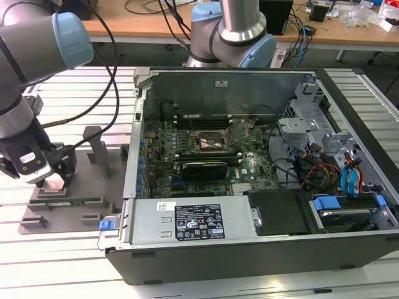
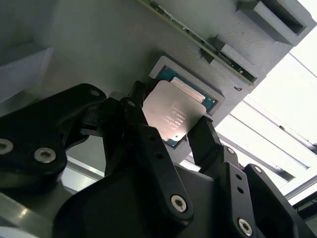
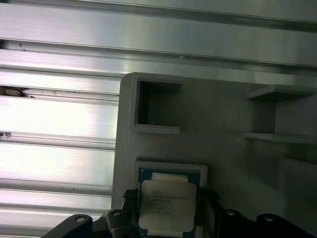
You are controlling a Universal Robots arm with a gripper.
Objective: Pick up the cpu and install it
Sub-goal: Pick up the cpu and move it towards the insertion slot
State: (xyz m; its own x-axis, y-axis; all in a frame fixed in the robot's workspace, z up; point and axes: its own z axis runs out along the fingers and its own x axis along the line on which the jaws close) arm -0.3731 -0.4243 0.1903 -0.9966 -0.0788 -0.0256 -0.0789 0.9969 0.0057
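Observation:
The cpu (image 2: 171, 113), a small square chip with a pale silver top and green edging, lies at a grey recess (image 2: 190, 82) of the grey fixture plate (image 1: 93, 187), at the exterior view's left. My gripper (image 2: 168, 121) is down over it, with one black finger (image 2: 132, 110) against one side of the chip and the other finger (image 2: 204, 136) against the opposite side. In the first wrist view the cpu (image 3: 166, 202) sits inside its raised frame, with my gripper (image 3: 167, 210) closed on its two edges. The arm's wrist (image 1: 28, 159) hangs low over the plate.
The open computer case (image 1: 249, 261) lies at the exterior view's right, with the black socket frame (image 1: 215, 142) on its green board. A long thin green memory stick (image 1: 68, 200) lies in the fixture beside the gripper. Upright grey posts (image 1: 100, 149) rise from the plate.

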